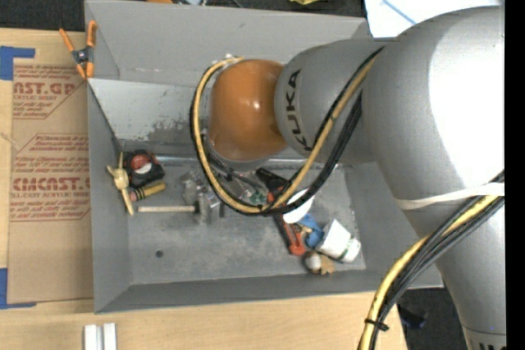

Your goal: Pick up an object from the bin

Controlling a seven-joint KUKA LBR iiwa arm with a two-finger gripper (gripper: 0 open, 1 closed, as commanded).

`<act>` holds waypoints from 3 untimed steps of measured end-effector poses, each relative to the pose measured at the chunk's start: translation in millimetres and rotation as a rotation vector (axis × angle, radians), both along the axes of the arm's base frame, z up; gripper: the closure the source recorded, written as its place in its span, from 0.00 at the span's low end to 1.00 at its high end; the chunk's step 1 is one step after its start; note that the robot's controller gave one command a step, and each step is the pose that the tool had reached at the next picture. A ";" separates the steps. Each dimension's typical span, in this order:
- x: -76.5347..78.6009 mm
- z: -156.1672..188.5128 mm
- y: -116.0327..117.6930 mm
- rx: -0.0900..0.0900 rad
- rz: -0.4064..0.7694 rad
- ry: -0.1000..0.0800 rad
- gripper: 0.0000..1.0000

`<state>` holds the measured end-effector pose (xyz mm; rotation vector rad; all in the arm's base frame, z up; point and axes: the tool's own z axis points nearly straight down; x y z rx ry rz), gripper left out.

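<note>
One grey arm comes into the bin, its wrist under an orange cover ringed by yellow and black cables. Below that cover the hand is down near the bin floor. Whether it stands apart or together cannot be told, as the metal parts blur into the grey floor under the wrist.

Closest to the hand is a pale stick, lying flat on the floor. It runs out from the hand toward the view's left, and its near end reaches the hand; whether the two touch cannot be told.

Further out on that same side, beyond the stick, lie three small things close together: a short brown cylinder, a red and black round piece and a cream propeller-shaped piece, the last being the farthest from the hand.

On the other side of the hand, under the cables and toward the near wall, is a small heap: a red-handled tool, a blue piece, a white cylinder and a little brown ball. This heap lies apart from the hand.
</note>
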<state>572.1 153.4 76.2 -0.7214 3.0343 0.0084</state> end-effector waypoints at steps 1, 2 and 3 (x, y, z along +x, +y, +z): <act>-0.2 0.4 0.2 0.001 0.001 0.000 1.00; -9.7 122.2 11.7 -0.001 0.046 0.001 1.00; -8.4 164.3 18.6 -0.002 0.035 0.007 1.00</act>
